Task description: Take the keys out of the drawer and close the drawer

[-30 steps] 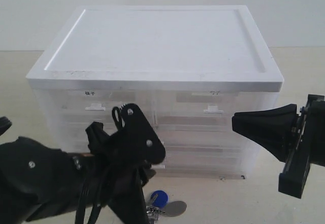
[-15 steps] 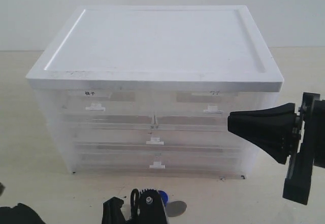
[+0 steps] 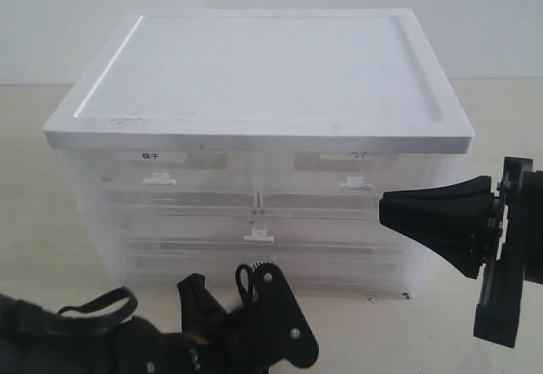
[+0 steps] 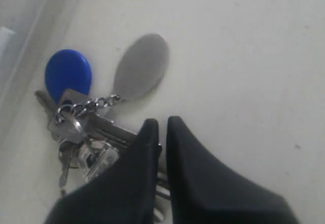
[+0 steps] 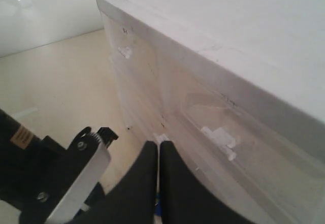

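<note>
The keys (image 4: 76,127) lie on the table with their round blue tag (image 4: 68,74) and grey oval fob (image 4: 141,66) spread out. My left gripper (image 4: 160,125) hovers right over them, shut, with nothing seen between its fingers. In the exterior view the left gripper (image 3: 263,332) hides the keys. The drawer (image 3: 356,270), lowest in the cabinet, sits flush with the others; its handle is hidden behind the left gripper. My right gripper (image 3: 383,207) is shut and points at the cabinet front from the right, also shown as the right gripper (image 5: 158,145).
The white drawer cabinet (image 3: 254,69) fills the middle of the table, with labelled half-width drawers (image 3: 161,179) at the top and a wide drawer (image 3: 259,237) below. In the right wrist view the cabinet (image 5: 228,31) is close alongside, and the left gripper (image 5: 76,173) is below.
The left gripper dropped from the drawer fronts to the bottom edge, then rose a little at bottom centre, now covering the keys. The right gripper edged slightly left.
</note>
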### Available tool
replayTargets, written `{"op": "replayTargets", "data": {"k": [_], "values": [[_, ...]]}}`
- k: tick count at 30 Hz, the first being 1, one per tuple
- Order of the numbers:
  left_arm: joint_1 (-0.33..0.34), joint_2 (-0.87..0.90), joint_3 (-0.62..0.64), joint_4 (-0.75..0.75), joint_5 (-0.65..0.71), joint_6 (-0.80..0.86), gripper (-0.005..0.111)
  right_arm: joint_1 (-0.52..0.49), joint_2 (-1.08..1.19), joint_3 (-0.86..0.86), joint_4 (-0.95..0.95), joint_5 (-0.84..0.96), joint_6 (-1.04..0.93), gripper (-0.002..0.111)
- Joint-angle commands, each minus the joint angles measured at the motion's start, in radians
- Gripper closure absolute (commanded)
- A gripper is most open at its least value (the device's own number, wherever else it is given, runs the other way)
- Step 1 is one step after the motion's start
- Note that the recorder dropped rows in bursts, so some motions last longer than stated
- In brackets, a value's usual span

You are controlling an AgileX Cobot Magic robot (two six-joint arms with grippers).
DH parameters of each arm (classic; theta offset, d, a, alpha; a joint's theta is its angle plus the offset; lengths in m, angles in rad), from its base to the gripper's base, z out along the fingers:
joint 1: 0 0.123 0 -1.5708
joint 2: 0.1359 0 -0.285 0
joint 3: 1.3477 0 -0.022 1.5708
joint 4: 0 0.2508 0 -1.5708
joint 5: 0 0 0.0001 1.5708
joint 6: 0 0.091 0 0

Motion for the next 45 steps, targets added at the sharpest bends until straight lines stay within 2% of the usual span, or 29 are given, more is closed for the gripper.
{"op": "replayTargets", "data": {"k": [1, 6, 11, 13, 17, 19, 22, 25, 28, 30, 35, 37, 42, 45], "values": [[0.081, 0.05, -0.033, 0.004, 0.017, -0.019, 0.102, 0.004, 0.001, -0.001, -0.004, -0.007, 0.003, 0.109], [0.099, 0.049, -0.044, 0.004, 0.03, -0.019, 0.102, 0.004, 0.001, -0.001, -0.004, -0.009, 0.003, 0.109], [0.095, 0.016, -0.041, 0.017, 0.207, -0.019, 0.102, 0.004, 0.001, -0.001, -0.004, -0.009, 0.003, 0.109], [0.06, -0.02, -0.039, 0.035, 0.204, -0.019, 0.102, 0.004, 0.001, -0.001, -0.004, -0.009, 0.003, 0.109], [-0.053, -0.145, -0.018, 0.019, 0.061, -0.019, 0.102, 0.004, 0.001, -0.001, -0.007, -0.009, 0.003, 0.109], [-0.105, -0.231, -0.007, 0.017, 0.042, -0.019, 0.102, 0.004, 0.001, -0.001, -0.007, -0.009, 0.0, 0.109], [-0.16, -0.37, 0.013, 0.017, 0.039, -0.019, 0.102, 0.004, -0.007, -0.001, 0.006, -0.063, -0.024, 0.109], [-0.18, -0.498, 0.043, 0.002, 0.043, -0.019, 0.102, 0.004, -0.053, -0.001, 0.024, -0.117, -0.046, 0.109], [-0.18, -0.663, 0.1, -0.008, 0.038, -0.019, 0.102, 0.004, -0.196, -0.001, 0.039, -0.01, 0.003, 0.109], [-0.18, -0.781, 0.148, -0.008, 0.03, -0.019, 0.102, 0.004, -0.345, -0.001, 0.024, 0.091, 0.117, 0.109], [-0.18, -1.013, 0.201, -0.008, -0.003, -0.019, 0.102, 0.004, -0.63, -0.001, 0.004, 0.142, 0.308, 0.109], [-0.18, -1.118, 0.211, -0.008, 0.013, -0.019, 0.102, 0.004, -0.75, -0.001, 0.004, 0.193, 0.373, 0.109], [-0.18, -1.381, 0.266, -0.008, 0.055, -0.019, 0.102, 0.004, -1.055, -0.001, -0.083, 0.478, 0.641, 0.109], [-0.18, -1.529, 0.305, -0.008, 0.089, -0.019, 0.102, 0.004, -1.149, -0.001, -0.142, 0.539, 0.728, 0.109]]}}
